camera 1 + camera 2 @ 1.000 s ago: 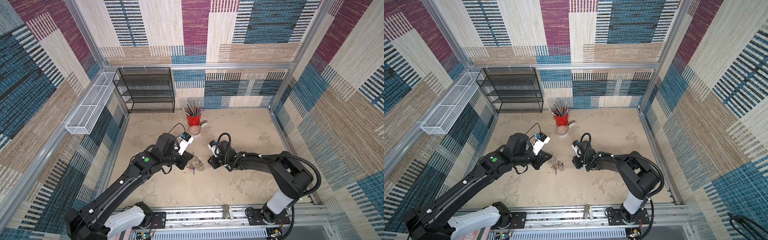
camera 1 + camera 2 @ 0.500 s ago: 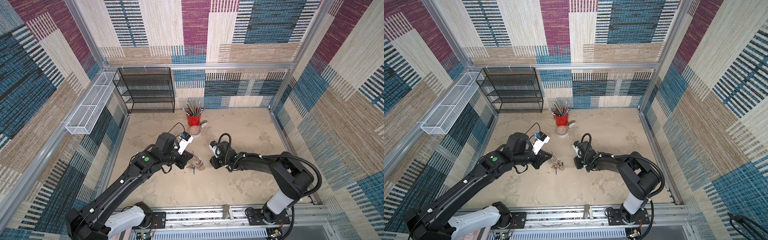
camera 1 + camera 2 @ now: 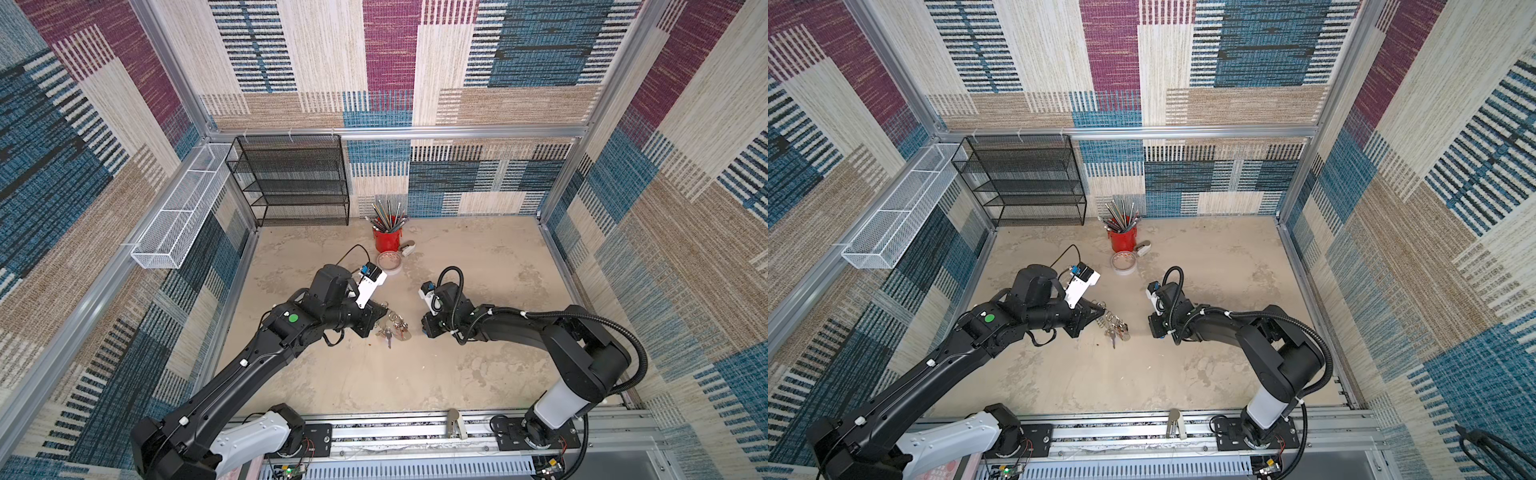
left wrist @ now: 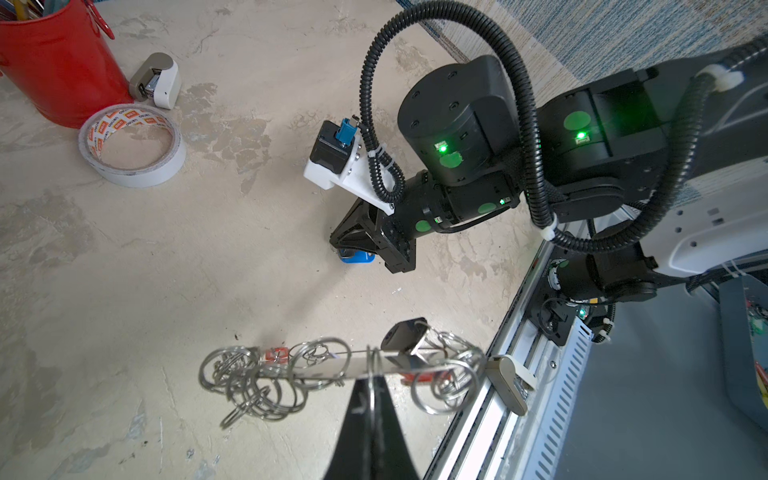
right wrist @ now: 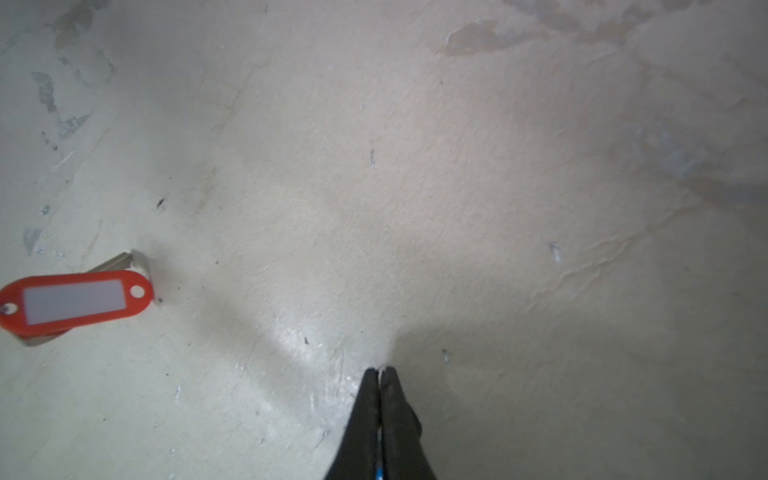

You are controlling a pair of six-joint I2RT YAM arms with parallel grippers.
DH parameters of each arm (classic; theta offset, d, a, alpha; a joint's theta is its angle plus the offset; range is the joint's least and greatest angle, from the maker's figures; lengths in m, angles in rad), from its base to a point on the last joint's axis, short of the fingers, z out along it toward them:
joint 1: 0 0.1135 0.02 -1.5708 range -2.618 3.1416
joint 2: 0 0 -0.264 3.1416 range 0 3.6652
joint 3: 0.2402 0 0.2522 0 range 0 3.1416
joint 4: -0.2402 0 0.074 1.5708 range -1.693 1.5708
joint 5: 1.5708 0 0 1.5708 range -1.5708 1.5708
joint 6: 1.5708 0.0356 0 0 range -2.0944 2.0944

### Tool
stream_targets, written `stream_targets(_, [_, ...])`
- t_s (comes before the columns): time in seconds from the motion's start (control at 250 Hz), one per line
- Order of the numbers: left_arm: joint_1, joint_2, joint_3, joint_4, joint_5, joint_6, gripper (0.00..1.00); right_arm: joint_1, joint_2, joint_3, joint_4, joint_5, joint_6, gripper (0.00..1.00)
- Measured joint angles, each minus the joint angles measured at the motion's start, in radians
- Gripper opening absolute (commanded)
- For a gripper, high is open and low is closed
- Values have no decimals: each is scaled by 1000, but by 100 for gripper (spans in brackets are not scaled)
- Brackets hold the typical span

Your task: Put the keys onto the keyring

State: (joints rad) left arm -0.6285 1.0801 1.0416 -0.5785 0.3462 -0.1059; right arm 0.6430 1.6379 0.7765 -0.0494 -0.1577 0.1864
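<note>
Left pincer point(image 4: 370, 376) pinches the keyring point(image 4: 320, 368) edge; right pincer point(image 5: 379, 371), pressed together, over open tabletop point(image 5: 457, 208).

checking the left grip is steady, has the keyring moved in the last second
No. In a top view the keyring keeps its spot against the tape roll, still pinched in the left gripper.

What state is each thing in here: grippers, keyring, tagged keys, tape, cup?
left gripper: shut on the keyring.
keyring: clamped edge-on in the left gripper.
right gripper: shut, tips at the table.
blue tag: under the right gripper; whether gripped, unclear.
red-tagged key: hanging from the keyring.
tape roll: lying flat.
red cup: upright.
</note>
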Motion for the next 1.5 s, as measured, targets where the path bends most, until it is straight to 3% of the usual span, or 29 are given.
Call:
stream_targets(0.488, [0,0,1,-1,-11,2,0,-11,-219,-21,39,-179,7,0])
stream_targets(0.992, [-23,46,74,-29,-25,27,0,-69,-516,-48,234,-412,45,0])
stream_targets(1.5, [-107,126,172,-47,-55,65,0,-37,-551,-5,244,-504,45,0])
